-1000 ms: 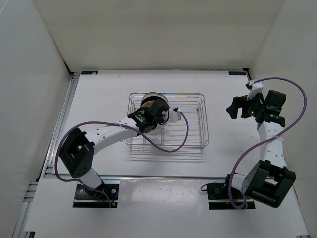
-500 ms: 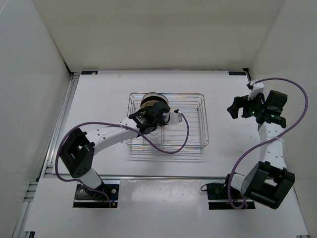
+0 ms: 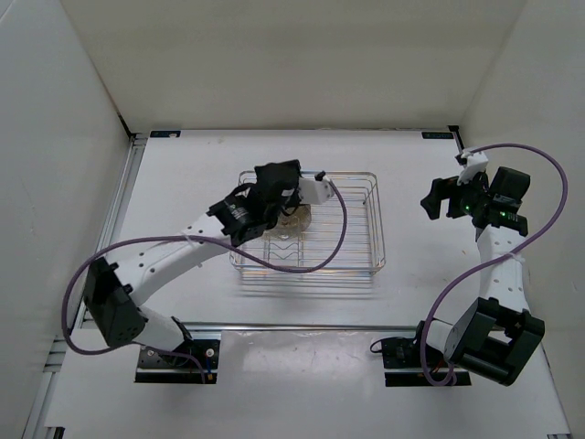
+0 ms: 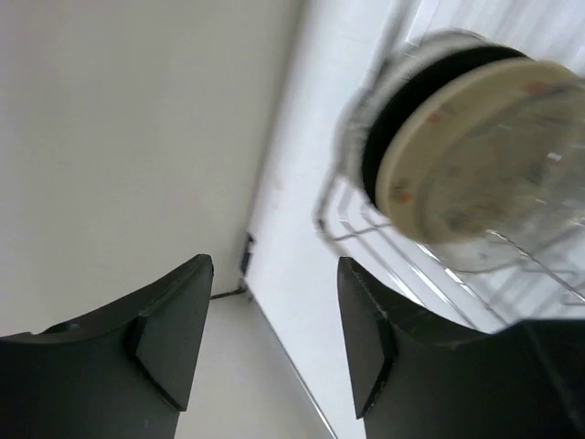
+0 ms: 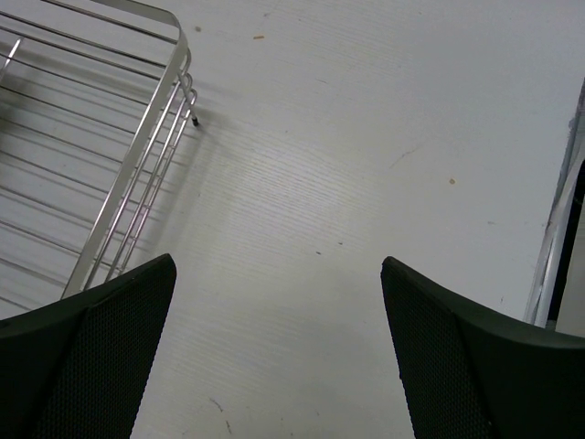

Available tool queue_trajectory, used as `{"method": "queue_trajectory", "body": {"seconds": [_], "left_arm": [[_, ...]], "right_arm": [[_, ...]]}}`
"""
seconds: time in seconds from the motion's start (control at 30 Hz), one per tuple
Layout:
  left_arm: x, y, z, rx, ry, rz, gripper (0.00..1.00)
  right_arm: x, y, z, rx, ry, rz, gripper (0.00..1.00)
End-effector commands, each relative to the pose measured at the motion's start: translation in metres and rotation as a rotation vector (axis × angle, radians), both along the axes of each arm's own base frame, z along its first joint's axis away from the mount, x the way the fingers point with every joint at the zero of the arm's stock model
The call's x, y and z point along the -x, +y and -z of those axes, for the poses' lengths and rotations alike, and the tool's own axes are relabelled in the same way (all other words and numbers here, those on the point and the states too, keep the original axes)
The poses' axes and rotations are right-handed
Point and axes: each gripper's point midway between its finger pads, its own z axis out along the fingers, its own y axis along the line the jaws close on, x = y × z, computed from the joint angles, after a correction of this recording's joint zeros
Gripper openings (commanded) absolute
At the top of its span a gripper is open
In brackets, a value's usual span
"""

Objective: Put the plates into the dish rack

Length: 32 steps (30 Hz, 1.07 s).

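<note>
Dish rack [image 3: 361,240] sits in the middle of the desk [image 3: 183,183], and the overhead view shows no plate loose outside it, so loading looks finished or nearly so. Left gripper [image 4: 274,265] hangs by the rack's far-left end, jaws apart with nothing between them, and the right gripper [image 5: 277,265] is likewise spread and empty over the desk right of the rack. Plates [image 3: 294,219] stand on edge together at that far-left end, a cream speckled plate [image 4: 475,146] in front of a black plate [image 4: 395,137], but blur keeps me from counting all four.

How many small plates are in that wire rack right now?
3 at least, standing together in the chrome wire dish rack: cream-yellow speckled plate in front, glossy black plate behind it, a pale rim behind that. Blur may hide another.
</note>
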Motion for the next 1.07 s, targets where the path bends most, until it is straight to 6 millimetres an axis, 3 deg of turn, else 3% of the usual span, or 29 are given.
{"method": "queue_trajectory", "body": {"seconds": [0.0, 0.03, 0.07, 0.13, 0.17, 0.23, 0.27, 0.3, 0.33, 0.4, 0.43, 0.47, 0.53, 0.63, 0.77, 0.9, 1.03], "left_arm": [[0.002, 0.032, -0.094, 0.137, -0.175, -0.073, 0.69], [-0.005, 0.057, -0.110, 0.186, -0.200, -0.134, 0.69], [-0.008, 0.070, -0.120, 0.264, -0.205, -0.175, 0.72], [-0.014, 0.101, -0.127, 0.352, -0.199, -0.249, 0.76], [-0.016, 0.133, -0.122, 0.385, -0.156, -0.298, 0.78], [-0.014, 0.159, -0.100, 0.546, -0.036, -0.377, 0.82], [-0.012, 0.195, -0.089, 0.599, -0.005, -0.463, 0.85], [-0.007, 0.192, -0.075, 0.697, 0.080, -0.441, 0.87], [-0.003, 0.200, -0.045, 0.714, 0.151, -0.470, 0.91], [0.003, 0.219, -0.017, 0.780, 0.229, -0.504, 0.95], [0.008, 0.222, 0.010, 0.811, 0.302, -0.539, 0.96], [0.011, 0.233, 0.023, 0.842, 0.333, -0.568, 0.99], [0.018, 0.229, 0.046, 0.901, 0.417, -0.566, 0.99], [0.020, 0.232, 0.069, 0.971, 0.498, -0.595, 0.99], [0.017, 0.242, 0.089, 1.026, 0.524, -0.622, 0.99], [0.018, 0.250, 0.103, 1.037, 0.552, -0.658, 0.99], [0.018, 0.248, 0.105, 1.032, 0.554, -0.644, 0.99]], "right_arm": [[0.002, -0.013, -0.003, 0.062, -0.010, 0.048, 0.95], [0.002, -0.018, -0.001, 0.080, -0.003, 0.074, 0.95], [-0.003, -0.022, -0.001, 0.099, -0.002, 0.091, 0.97], [-0.005, -0.036, 0.002, 0.137, 0.027, 0.174, 1.00], [-0.006, -0.038, 0.009, 0.131, 0.049, 0.187, 1.00], [-0.009, -0.038, 0.004, 0.130, 0.050, 0.194, 1.00], [-0.008, -0.045, 0.005, 0.154, 0.059, 0.230, 1.00], [-0.007, -0.043, 0.007, 0.161, 0.074, 0.239, 1.00], [-0.009, -0.039, 0.011, 0.178, 0.086, 0.236, 1.00], [-0.011, -0.042, 0.011, 0.224, 0.087, 0.271, 1.00], [-0.014, -0.042, 0.006, 0.258, 0.074, 0.289, 1.00], [-0.015, -0.041, 0.006, 0.266, 0.075, 0.290, 1.00], [-0.018, -0.035, 0.004, 0.269, 0.067, 0.307, 1.00], [-0.020, -0.032, -0.002, 0.299, 0.064, 0.367, 1.00], [-0.015, -0.025, 0.008, 0.330, 0.067, 0.384, 1.00], [-0.017, -0.012, 0.011, 0.314, 0.064, 0.360, 1.00], [-0.015, -0.008, 0.011, 0.360, 0.054, 0.305, 1.00]]}}
